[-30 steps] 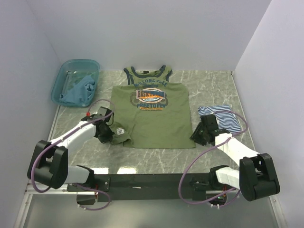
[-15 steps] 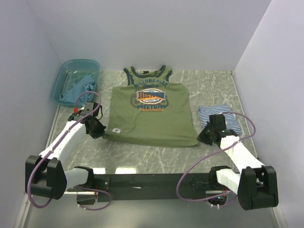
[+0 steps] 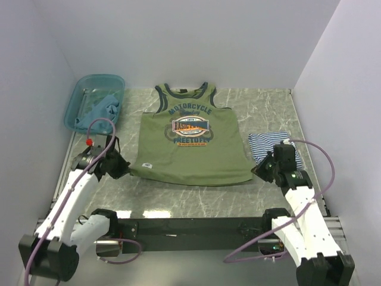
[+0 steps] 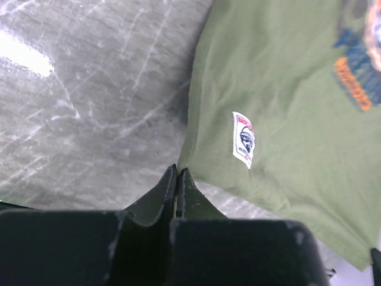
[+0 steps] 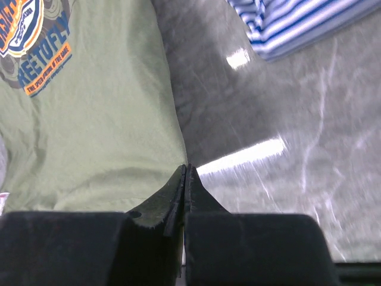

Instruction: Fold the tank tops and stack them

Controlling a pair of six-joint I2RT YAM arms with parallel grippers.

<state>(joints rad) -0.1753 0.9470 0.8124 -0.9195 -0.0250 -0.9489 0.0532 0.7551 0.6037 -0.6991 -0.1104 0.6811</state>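
The olive green tank top (image 3: 189,143) lies only partly on the bench (image 3: 268,107), its hem raised, with the left pincer (image 4: 177,174) and right pincer (image 5: 185,171) clamped shut on its hem corners. The right arm partly hides the striped tank top (image 3: 265,142). The teal-blue tank top (image 3: 104,109) lies crumpled in the basin (image 3: 80,95).

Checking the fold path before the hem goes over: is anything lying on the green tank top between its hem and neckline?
Nothing visible does. The left gripper and right gripper pinch the hem corners of the green tank top, whose front lies bare. The striped tank top lies apart, off its right side.
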